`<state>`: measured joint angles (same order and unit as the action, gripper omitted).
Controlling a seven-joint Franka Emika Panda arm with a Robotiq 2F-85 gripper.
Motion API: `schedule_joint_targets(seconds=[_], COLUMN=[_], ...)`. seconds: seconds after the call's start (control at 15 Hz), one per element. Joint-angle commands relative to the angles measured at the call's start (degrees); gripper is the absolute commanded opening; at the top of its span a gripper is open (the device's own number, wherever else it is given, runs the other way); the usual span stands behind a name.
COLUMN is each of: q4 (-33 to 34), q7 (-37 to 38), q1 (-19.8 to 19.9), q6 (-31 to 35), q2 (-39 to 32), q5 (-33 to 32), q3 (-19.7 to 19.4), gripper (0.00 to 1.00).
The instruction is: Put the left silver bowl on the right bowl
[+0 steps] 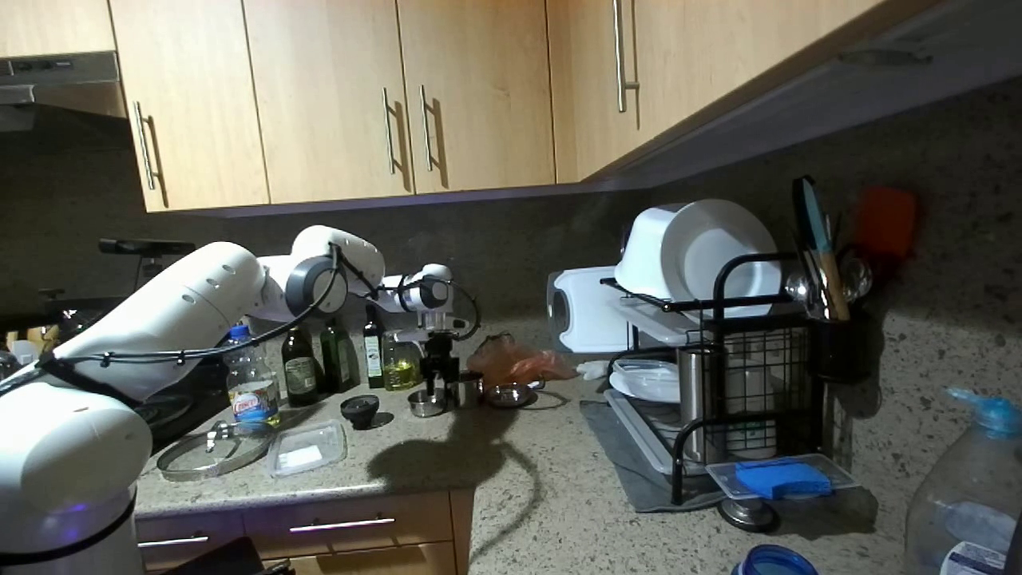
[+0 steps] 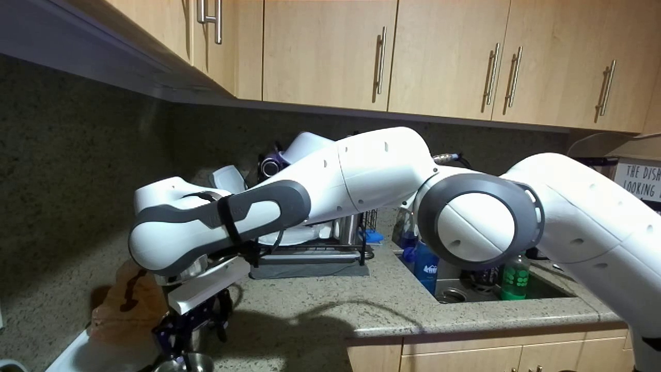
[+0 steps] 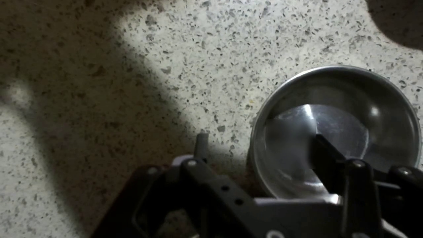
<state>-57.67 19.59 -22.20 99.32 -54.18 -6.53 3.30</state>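
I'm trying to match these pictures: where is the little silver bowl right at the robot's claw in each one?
In an exterior view: the silver bowl is below and left of the picture's centre.
In an exterior view: the silver bowl is at the bottom edge, left of the middle, partly cut off.
In the wrist view: the silver bowl looms large on the right.
Shared landmark: the gripper, right at it every time.

the bent arm [image 2: 382,170] points its hand [image 3: 260,145] down, fingers [image 3: 327,155] spread apart.
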Motion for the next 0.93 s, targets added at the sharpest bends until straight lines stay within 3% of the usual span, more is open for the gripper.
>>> schedule_joint_targets(seconds=[0.0, 0.47, 0.53, 0.6, 0.87], q4=[0.9, 1.3, 1.2, 1.2, 1.2], q7=[0.0, -0.1, -0.1, 0.0, 0.2], q1=[-0.2, 0.0, 0.0, -0.1, -0.4], q6=[-0.6, -1.0, -0.8, -0.7, -0.6], q2=[-0.4, -2.1, -2.1, -2.1, -1.8], q5=[-0.3, 0.1, 0.0, -0.1, -0.4], q3=[-0.2, 0.0, 0.0, -0.1, -0.2], gripper=[1.0, 1.0, 0.9, 0.72, 0.4])
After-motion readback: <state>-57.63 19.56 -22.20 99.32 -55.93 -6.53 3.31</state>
